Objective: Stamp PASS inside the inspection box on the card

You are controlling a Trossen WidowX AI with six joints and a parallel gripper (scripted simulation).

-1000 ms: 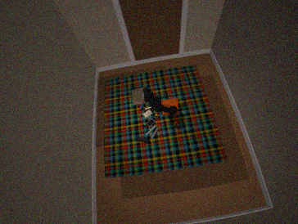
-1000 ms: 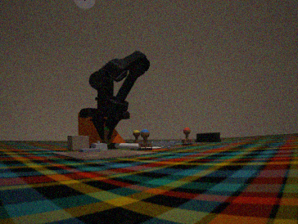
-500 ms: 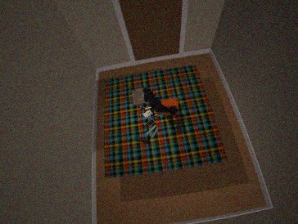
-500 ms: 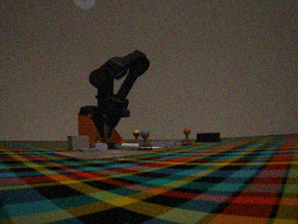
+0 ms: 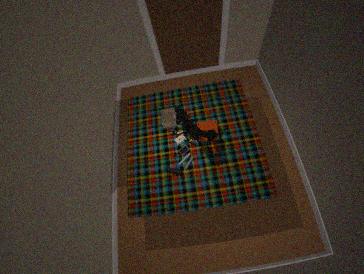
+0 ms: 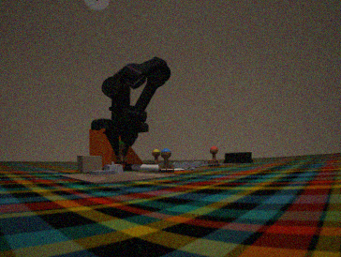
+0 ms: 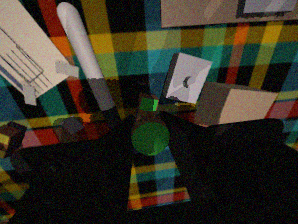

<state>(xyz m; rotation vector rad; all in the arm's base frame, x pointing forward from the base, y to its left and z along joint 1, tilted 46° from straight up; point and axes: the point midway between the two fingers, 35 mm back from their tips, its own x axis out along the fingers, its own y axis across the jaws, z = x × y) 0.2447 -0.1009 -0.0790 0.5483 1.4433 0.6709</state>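
Note:
My gripper (image 7: 149,118) (image 6: 123,154) is shut on a stamp with a round green knob (image 7: 150,138) (image 6: 122,144) and a green patch on its base. The stamp stands between the fingers, low over the cloth; whether its base touches the cloth I cannot tell. The card (image 7: 37,50), with printed lines and taped corners, lies at the upper left of the wrist view. A dark-rimmed pale pad (image 7: 267,6) is partly in view at the top right, on a brown board (image 7: 200,15). The stamp's underside is hidden.
A white cylinder (image 7: 82,45) lies between card and stamp. A white square piece (image 7: 197,77) and a beige block (image 7: 245,106) are close right. Stamps with yellow (image 6: 155,152), blue (image 6: 166,153) and red (image 6: 214,149) knobs and a black block (image 6: 238,158) stand farther right in the exterior view.

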